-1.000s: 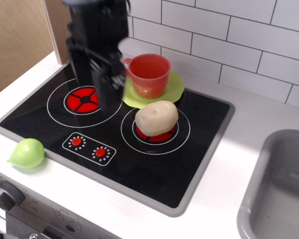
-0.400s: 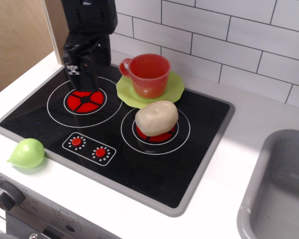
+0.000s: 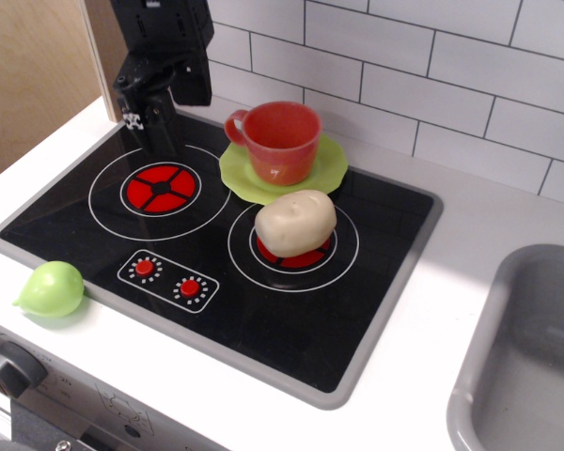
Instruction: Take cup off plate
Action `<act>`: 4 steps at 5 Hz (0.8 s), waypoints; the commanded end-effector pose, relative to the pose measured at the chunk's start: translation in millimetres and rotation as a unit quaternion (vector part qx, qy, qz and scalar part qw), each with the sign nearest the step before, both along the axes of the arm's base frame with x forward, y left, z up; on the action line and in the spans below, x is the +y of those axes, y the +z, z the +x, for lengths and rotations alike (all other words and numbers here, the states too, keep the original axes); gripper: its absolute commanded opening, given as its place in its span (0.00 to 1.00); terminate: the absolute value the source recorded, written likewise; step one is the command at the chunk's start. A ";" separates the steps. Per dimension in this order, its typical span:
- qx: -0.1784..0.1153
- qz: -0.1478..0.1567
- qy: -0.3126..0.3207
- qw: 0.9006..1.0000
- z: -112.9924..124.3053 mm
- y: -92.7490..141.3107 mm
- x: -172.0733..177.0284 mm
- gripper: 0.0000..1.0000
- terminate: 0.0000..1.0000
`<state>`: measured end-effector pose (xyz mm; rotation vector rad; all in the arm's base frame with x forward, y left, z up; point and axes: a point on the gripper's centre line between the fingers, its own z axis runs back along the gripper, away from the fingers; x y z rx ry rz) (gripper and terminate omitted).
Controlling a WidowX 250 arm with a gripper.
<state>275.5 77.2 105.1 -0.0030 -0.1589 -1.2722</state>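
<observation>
The red-orange cup [image 3: 282,141] stands upright on the lime-green scalloped plate [image 3: 331,169] at the back of the black stovetop, its loop handle pointing left. My black gripper [image 3: 155,132] hangs above the back edge of the left burner, left of the cup and well apart from it. It holds nothing. Its fingers overlap into one dark shape, but they are open.
A beige potato [image 3: 296,223] lies on the right burner just in front of the plate. A small green pear-shaped fruit [image 3: 52,288] lies on the white counter at front left. A grey sink [image 3: 531,357] is at the right. Tiled wall behind.
My gripper has moved toward the back, to above the back of the left burner. The cup, plate and potato have not moved.
</observation>
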 end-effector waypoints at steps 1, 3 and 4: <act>-0.048 0.041 -0.004 0.998 26.7 4.3 -2.2 1.00 0.00; -0.064 0.051 0.001 0.997 42.6 -17.6 -8.2 1.00 0.00; -0.041 0.029 -0.004 0.999 49.5 -27.0 -14.8 1.00 0.00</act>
